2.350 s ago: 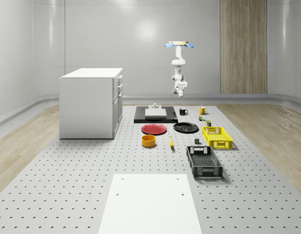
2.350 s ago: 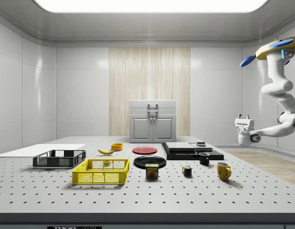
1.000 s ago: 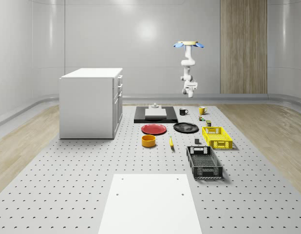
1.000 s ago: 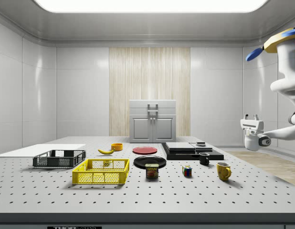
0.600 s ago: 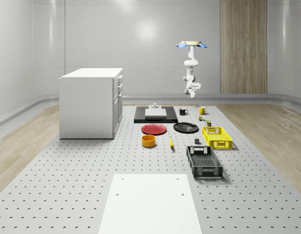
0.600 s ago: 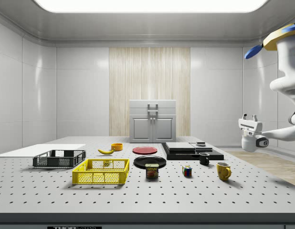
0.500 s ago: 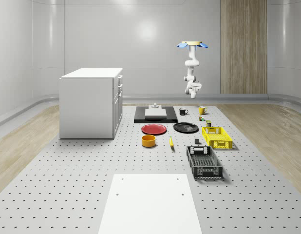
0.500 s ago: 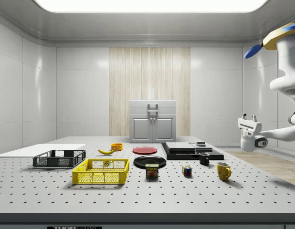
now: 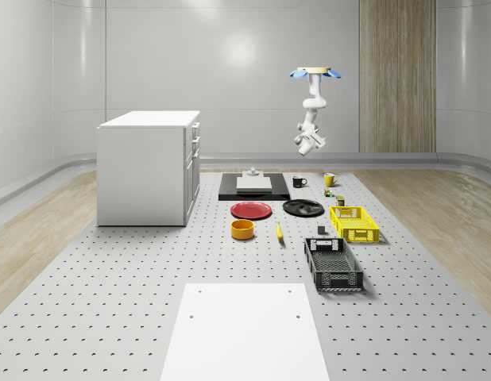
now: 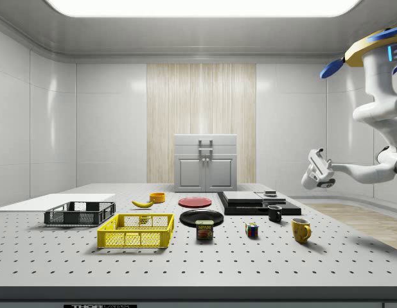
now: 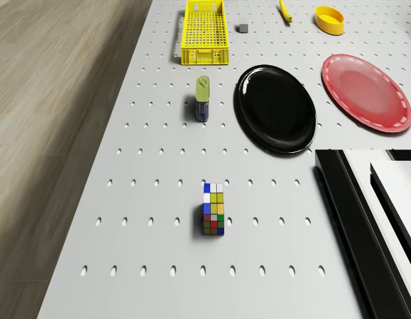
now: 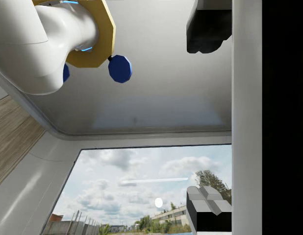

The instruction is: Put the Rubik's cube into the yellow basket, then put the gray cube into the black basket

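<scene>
Drone (image 9: pixel 315 73) hovering high over table's (image 9: pixel 110 317) far end, arm bent, gripper (image 10: pixel 312 168) tilted up, well above the mugs.
Black basket (image 9: pixel 333 263) and yellow basket (image 9: pixel 353 223) in a row; Rubik's cube (image 11: pixel 213 209) on table beyond yellow basket, gray cube (image 11: pixel 243 28) between baskets. Fingers (image 12: pixel 209 211) spread apart, holding nothing.

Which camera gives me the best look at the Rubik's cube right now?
The drone view: the Rubik's cube sits near centre, unobstructed. In the side view it is small, between can and mugs. In the whole-scene view it is a speck.
</scene>
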{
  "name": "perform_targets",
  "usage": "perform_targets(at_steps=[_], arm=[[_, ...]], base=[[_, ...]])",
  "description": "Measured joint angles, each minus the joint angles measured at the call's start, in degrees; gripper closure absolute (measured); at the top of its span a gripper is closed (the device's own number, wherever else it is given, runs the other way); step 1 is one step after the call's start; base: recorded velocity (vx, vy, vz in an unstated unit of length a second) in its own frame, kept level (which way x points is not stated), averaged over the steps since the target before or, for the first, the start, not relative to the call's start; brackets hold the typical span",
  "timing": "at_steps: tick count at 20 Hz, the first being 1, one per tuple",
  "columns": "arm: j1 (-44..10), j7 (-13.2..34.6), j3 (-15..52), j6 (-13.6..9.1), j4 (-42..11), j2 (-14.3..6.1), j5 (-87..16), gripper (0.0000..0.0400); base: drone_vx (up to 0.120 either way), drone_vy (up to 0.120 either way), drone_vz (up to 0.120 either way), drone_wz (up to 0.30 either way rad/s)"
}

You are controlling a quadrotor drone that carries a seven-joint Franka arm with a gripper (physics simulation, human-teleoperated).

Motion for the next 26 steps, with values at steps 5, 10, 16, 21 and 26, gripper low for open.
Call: perform_targets(at_steps=[5,10,16,21,26], arm=[[-8.86,8.33,18.07,0.51,-16.54,-3.66,-30.86,0.0],[-23.34,20.91,32.16,-4.18,-31.76,-7.67,-58.7,0.0],[-38.87,31.7,40.95,-11.35,-37.94,-11.8,-73.47,0.0],[-45.56,36.09,44.19,-13.92,-39.04,-14.46,-76.9,0.0],[-48.8,38.33,45.85,-14.31,-39.27,-16.51,-77.56,0.0]], base=[[0.12,0.0,-0.096,0.0],[0.12,0.0,-0.12,0.0],[0.12,0.0,-0.12,0.0],[0.12,0.0,-0.12,0.0],[0.12,0.064,-0.008,0.0]])
